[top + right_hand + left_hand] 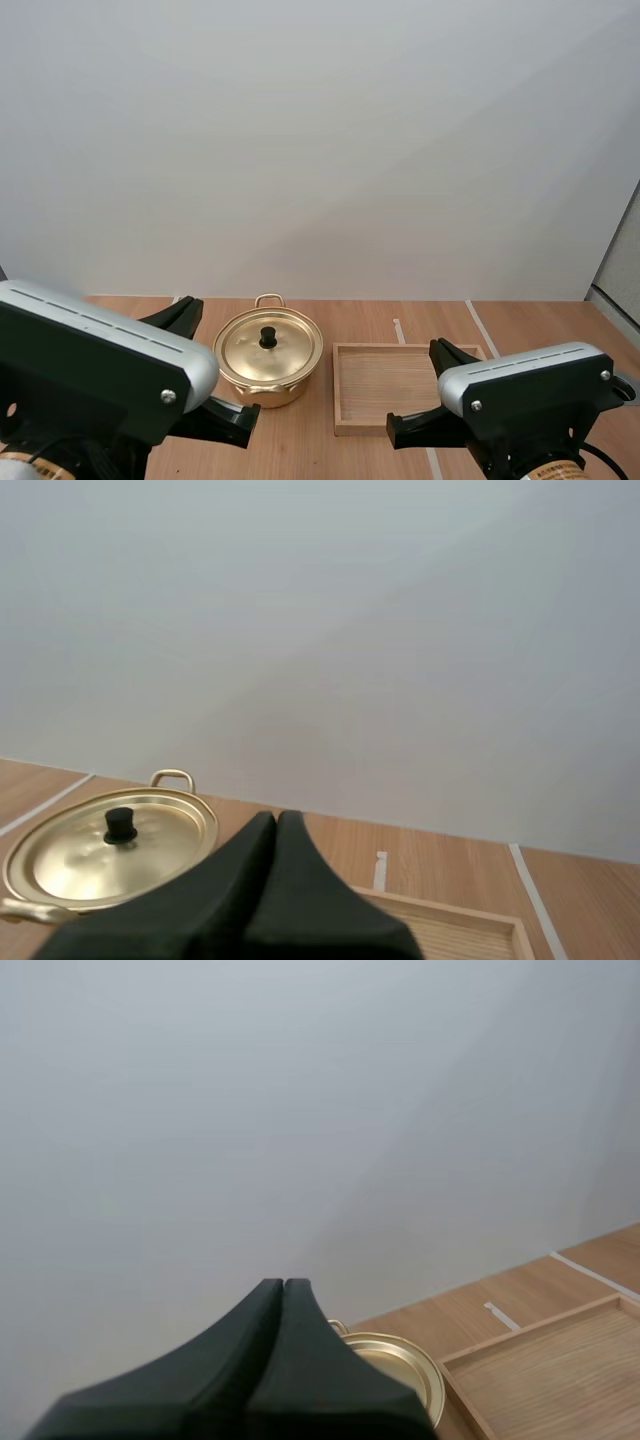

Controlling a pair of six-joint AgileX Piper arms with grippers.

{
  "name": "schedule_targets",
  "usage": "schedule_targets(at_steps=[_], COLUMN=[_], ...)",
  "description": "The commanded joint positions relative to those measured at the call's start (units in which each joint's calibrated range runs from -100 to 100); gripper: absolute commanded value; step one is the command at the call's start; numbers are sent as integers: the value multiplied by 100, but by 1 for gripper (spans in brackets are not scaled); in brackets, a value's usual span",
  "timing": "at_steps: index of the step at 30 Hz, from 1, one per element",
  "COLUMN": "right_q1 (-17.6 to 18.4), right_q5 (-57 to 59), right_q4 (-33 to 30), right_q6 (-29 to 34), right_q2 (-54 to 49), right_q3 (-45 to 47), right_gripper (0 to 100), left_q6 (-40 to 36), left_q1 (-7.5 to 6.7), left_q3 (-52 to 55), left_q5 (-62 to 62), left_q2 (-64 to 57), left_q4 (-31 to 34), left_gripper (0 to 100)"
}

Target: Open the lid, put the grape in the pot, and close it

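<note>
1 pot (270,391) w/ 1 lid (246,351) on, 1 tray (382,388) beside; L jaws, R jaws pressed together.

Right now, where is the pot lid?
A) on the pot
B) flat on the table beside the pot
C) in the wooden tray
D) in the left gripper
A: the lid sits squarely on the pot, and the left gripper and right gripper are both shut on nothing.
</note>
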Motion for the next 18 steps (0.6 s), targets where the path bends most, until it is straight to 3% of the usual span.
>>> schedule_targets(at_steps=[1, 7, 16, 18], right_q1=[-228, -546, -578, -578], right_q5=[-590, -733, -63, -48], right_q4=[-119, 90, 160, 29], right_q6=[48, 48, 48, 48], right_q2=[-52, -52, -52, -52], right_q3=[465, 872, 1102, 1102], right_gripper=[0, 0, 0, 0], left_q6=[-61, -61, -689, -710], left_q1=[29, 101, 117, 137], left_q3=[662, 1727, 3214, 3214], left_q5=[-639, -2374, -3654, -2990], left_q2=[-84, -82, -348, -348], left_q4=[38, 7, -4, 64], left_gripper=[0, 0, 0, 0])
